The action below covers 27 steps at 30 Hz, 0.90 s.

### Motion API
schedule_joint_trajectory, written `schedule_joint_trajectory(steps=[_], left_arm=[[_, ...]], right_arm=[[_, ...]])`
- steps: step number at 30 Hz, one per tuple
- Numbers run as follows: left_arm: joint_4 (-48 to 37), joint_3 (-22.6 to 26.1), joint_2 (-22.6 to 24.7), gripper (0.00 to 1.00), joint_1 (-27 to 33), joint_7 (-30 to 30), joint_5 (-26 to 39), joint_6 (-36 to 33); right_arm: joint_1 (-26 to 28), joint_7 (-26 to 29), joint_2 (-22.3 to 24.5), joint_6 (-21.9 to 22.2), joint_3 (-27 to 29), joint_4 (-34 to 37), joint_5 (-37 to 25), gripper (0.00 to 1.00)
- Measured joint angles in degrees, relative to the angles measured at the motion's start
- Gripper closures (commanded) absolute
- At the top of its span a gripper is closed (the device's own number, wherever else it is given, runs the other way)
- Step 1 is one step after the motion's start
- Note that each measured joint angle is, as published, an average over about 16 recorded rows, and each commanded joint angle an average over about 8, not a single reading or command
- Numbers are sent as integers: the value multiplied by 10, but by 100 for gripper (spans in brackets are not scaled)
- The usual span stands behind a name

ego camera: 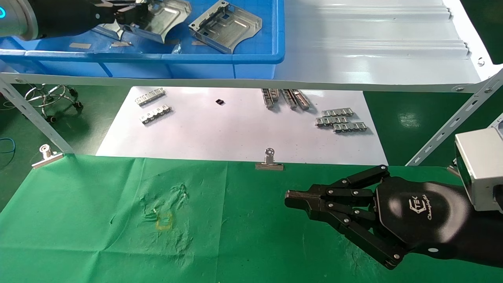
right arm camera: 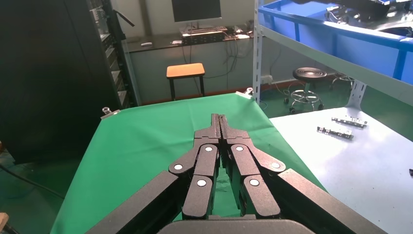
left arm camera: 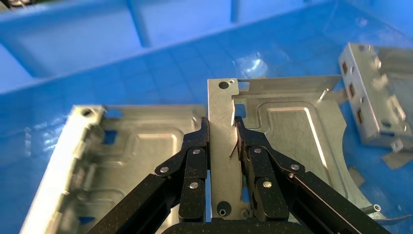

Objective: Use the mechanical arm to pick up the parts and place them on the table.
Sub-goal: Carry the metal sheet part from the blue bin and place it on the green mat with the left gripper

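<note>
My left gripper (ego camera: 127, 15) reaches into the blue bin at the far left. In the left wrist view the left gripper (left arm camera: 222, 126) is shut on the upturned rim of a silver plate (left arm camera: 292, 131), inside the bin. A second plate (left arm camera: 126, 151) lies beside it and a third (left arm camera: 370, 97) farther off. In the head view the held plate (ego camera: 167, 17) and another plate (ego camera: 226, 25) show. My right gripper (ego camera: 290, 196) is shut and empty, high over the green table (ego camera: 78, 220); the right wrist view shows the right gripper (right arm camera: 220, 118) over the cloth.
The blue bin (ego camera: 235, 59) stands on the pale grey ribbed shelf (ego camera: 373, 39). Slanted shelf struts (ego camera: 31, 114) stand at both sides. Beyond the table lies a white sheet (ego camera: 235, 133) with ridged strips (ego camera: 341, 120). Binder clips (ego camera: 269, 161) hold the cloth's far edge.
</note>
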<state>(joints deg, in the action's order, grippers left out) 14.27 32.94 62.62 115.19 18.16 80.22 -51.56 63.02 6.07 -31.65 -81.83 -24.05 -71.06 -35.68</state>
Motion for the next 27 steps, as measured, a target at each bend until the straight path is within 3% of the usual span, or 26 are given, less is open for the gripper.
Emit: schedule_joint_trajectory(steps=[7, 16, 27], left_arm=[[20, -36, -34, 100, -7, -50, -59, -76], [54, -71, -95, 100, -32, -170, -126, -247], [147, -44, -176, 100, -80, -312, -177, -393]], right_arm=[[0, 0, 0, 0, 0, 0, 0, 100], [0, 0, 0, 0, 0, 0, 0, 100], [0, 0, 0, 0, 0, 0, 0, 100]])
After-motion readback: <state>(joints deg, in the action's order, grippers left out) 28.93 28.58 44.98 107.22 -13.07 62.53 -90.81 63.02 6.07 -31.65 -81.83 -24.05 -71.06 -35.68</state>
